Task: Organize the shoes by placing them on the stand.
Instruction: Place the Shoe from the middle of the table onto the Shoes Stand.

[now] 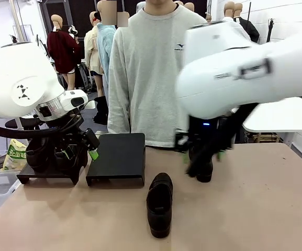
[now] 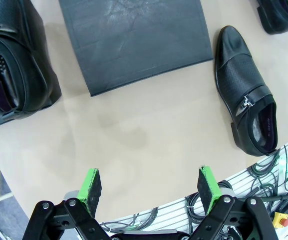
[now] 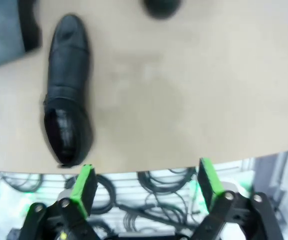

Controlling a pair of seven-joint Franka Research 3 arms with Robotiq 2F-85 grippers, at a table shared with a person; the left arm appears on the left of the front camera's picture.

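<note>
A low black stand (image 1: 116, 157) sits at the table's far left-centre, its top bare (image 2: 134, 40). One black shoe (image 1: 159, 204) lies on the table in front of it, toe pointing away (image 2: 246, 100) (image 3: 66, 90). A second shoe (image 1: 204, 171) lies farther right, partly hidden behind my right gripper (image 1: 203, 157), which hangs open just above it, blurred. My right gripper (image 3: 144, 182) has nothing between its green pads. My left gripper (image 1: 80, 151) stands open left of the stand, also with nothing in it (image 2: 149, 185). Two more shoes rest at the left on a second black platform (image 1: 46, 175).
A person in a grey sweatshirt (image 1: 151, 78) stands at the far edge, behind the stand. The heel of the far shoe (image 2: 278, 15) shows at the corner of the left wrist view. The table right of the far shoe is bare.
</note>
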